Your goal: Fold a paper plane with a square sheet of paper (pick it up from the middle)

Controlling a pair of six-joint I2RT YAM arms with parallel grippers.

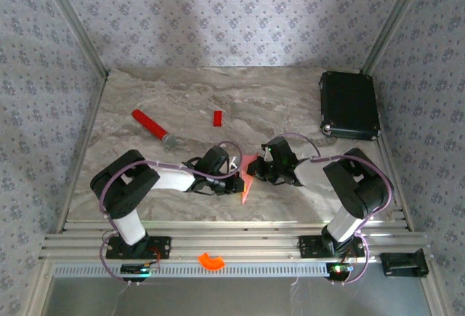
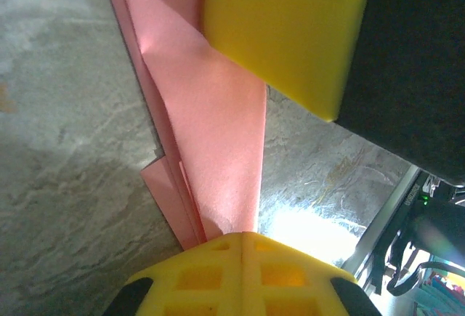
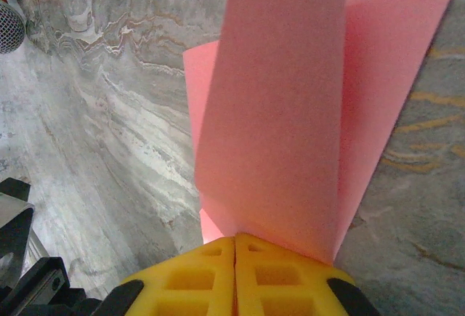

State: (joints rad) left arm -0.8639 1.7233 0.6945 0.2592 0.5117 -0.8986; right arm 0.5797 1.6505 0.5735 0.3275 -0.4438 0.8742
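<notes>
The square sheet of paper (image 1: 246,179) is folded into a narrow salmon-pink shape with layered flaps, its point toward the near edge. It sits between the two arms at the table's front centre. My left gripper (image 1: 235,173) comes in from the left; in the left wrist view its yellow fingers (image 2: 196,280) are shut (image 2: 243,235) on the paper (image 2: 214,127). From the right, my right gripper (image 1: 260,165) is shut (image 3: 235,237) on the paper (image 3: 290,112), whose flaps fan out above the fingers. The right gripper's yellow pad (image 2: 290,25) shows against the paper.
A red stick with a grey tip (image 1: 151,126) lies at the back left, its tip also in view (image 3: 11,25). A small red block (image 1: 217,118) lies behind the grippers. A black case (image 1: 349,104) stands at the back right. An orange piece (image 1: 212,261) rests on the front rail.
</notes>
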